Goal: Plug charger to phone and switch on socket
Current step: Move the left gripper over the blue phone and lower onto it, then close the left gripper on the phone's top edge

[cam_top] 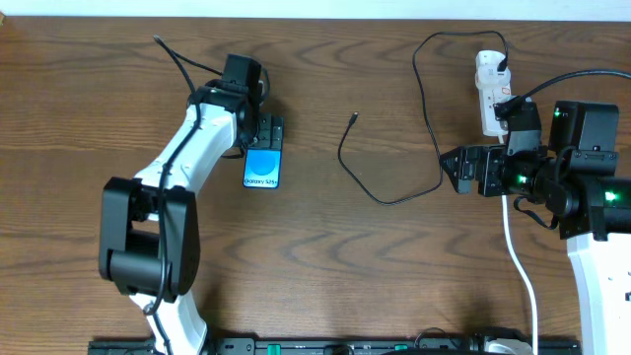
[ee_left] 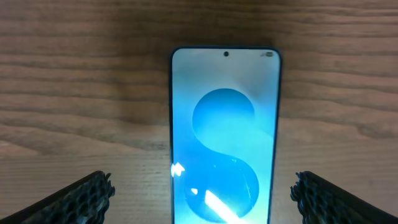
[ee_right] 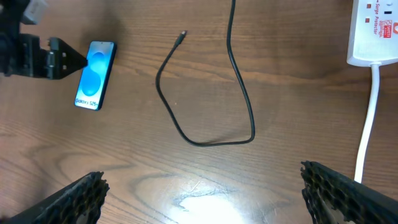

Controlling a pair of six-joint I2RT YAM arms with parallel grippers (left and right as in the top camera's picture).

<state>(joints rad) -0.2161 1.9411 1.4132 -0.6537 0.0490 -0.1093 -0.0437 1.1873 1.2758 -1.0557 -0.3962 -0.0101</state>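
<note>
The phone (cam_top: 263, 170) lies flat on the wooden table, its screen lit blue. My left gripper (cam_top: 267, 132) is open and straddles the phone's far end. In the left wrist view the phone (ee_left: 224, 118) lies between the spread fingers of the left gripper (ee_left: 202, 193), which do not touch it. The charger's black cable (cam_top: 394, 200) loops across the table, its connector tip (cam_top: 353, 118) lies free right of the phone, and its plug (cam_top: 503, 65) sits at the socket (cam_top: 489, 94). My right gripper (cam_top: 459, 170) is open and empty, right of the cable loop.
A thick white cord (cam_top: 521, 266) runs from the socket toward the table's front edge beside the right arm. The right wrist view shows the phone (ee_right: 95, 74), the connector tip (ee_right: 182, 35), the cable loop (ee_right: 205, 142), the socket (ee_right: 375, 31) and bare wood under the right gripper (ee_right: 202, 186).
</note>
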